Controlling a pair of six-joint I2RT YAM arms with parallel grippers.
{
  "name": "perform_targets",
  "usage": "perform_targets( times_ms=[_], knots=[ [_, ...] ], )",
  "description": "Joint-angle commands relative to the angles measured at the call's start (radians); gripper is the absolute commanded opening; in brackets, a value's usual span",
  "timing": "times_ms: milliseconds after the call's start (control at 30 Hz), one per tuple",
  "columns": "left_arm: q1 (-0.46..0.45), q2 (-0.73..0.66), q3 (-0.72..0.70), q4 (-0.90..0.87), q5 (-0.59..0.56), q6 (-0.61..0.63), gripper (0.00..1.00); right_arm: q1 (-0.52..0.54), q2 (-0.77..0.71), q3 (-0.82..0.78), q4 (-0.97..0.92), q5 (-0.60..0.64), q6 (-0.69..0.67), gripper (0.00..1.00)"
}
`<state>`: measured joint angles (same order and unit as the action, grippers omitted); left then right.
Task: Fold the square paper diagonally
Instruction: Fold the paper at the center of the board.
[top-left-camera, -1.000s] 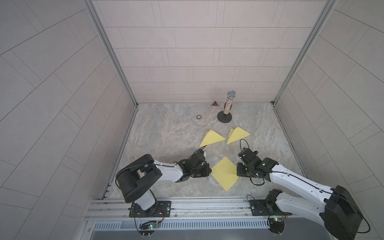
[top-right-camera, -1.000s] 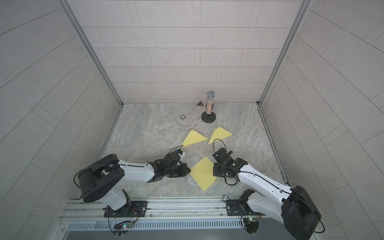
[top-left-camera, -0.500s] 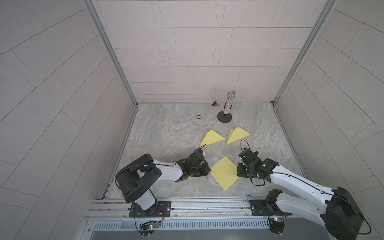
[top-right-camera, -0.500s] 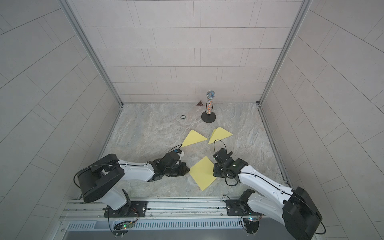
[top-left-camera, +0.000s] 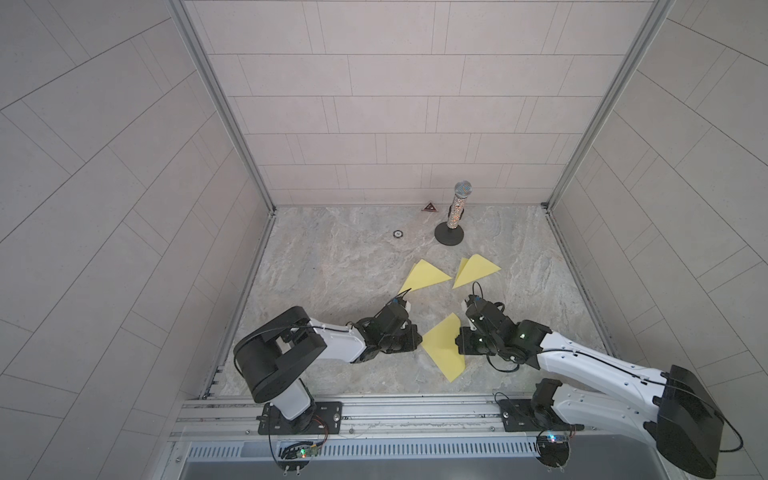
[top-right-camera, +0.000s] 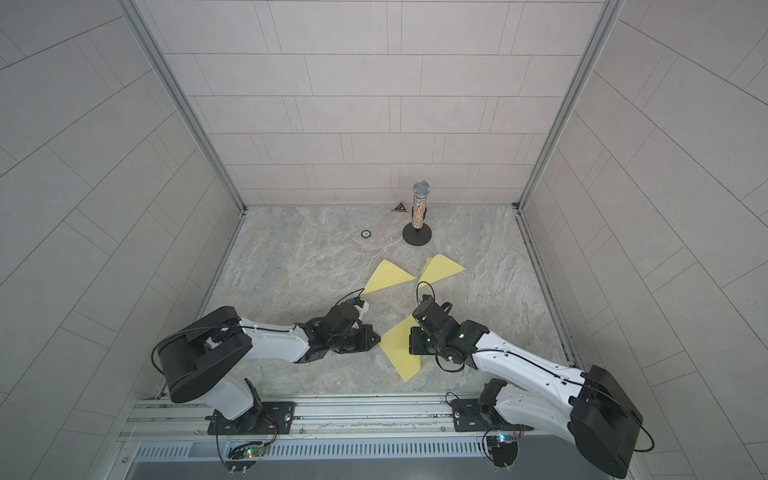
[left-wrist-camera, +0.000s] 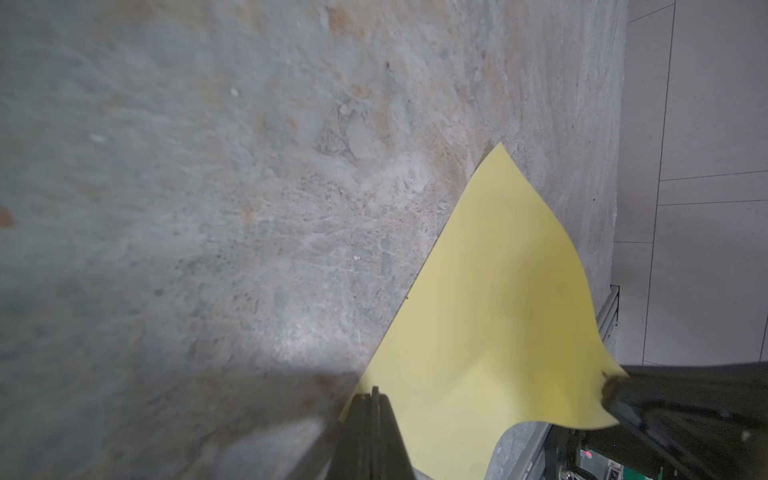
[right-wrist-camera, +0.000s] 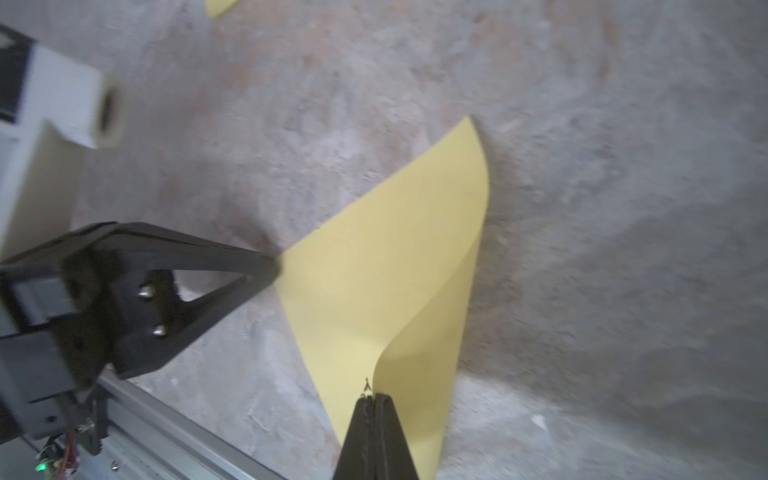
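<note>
The square paper (top-left-camera: 442, 347) lies on the tabletop (top-left-camera: 332, 270) well in front of the microphone stand (top-left-camera: 451, 232), farther from it than the two folded triangles (top-left-camera: 424, 276) (apparently finished ones). The right gripper (right-wrist-camera: 374, 399), jaws closed, pinches one corner and holds it raised, so the sheet curls over towards the opposite corner. There the left gripper (left-wrist-camera: 374, 395) sits with jaws closed at the tip, probably anchoring it so the paper cannot slide; whether it pinches or merely presses is unclear. The fold looks underway, not yet creased.
</note>
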<state>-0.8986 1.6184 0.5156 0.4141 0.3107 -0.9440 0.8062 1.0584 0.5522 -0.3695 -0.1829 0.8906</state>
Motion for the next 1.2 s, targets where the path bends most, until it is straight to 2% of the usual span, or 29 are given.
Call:
perform_targets(
  times_ms=[0,133,367,833,1167],
  knots=[
    [0.004,0.034,-0.032,-0.036,-0.019,0.007,0.00,0.036,0.055,0.017,0.178,-0.022,0.065,0.00],
    [0.004,0.034,-0.044,-0.033,-0.026,0.007,0.00,0.036,0.143,-0.001,0.322,-0.027,0.107,0.00],
    [0.004,0.047,-0.046,-0.028,-0.027,0.006,0.00,0.037,0.264,-0.006,0.455,-0.044,0.108,0.00],
    [0.006,0.060,-0.052,-0.018,-0.029,0.004,0.00,0.032,0.380,-0.020,0.499,-0.027,0.044,0.00],
    [0.005,0.061,-0.052,-0.016,-0.030,0.002,0.00,0.019,0.400,-0.020,0.500,-0.032,0.020,0.00]
  ],
)
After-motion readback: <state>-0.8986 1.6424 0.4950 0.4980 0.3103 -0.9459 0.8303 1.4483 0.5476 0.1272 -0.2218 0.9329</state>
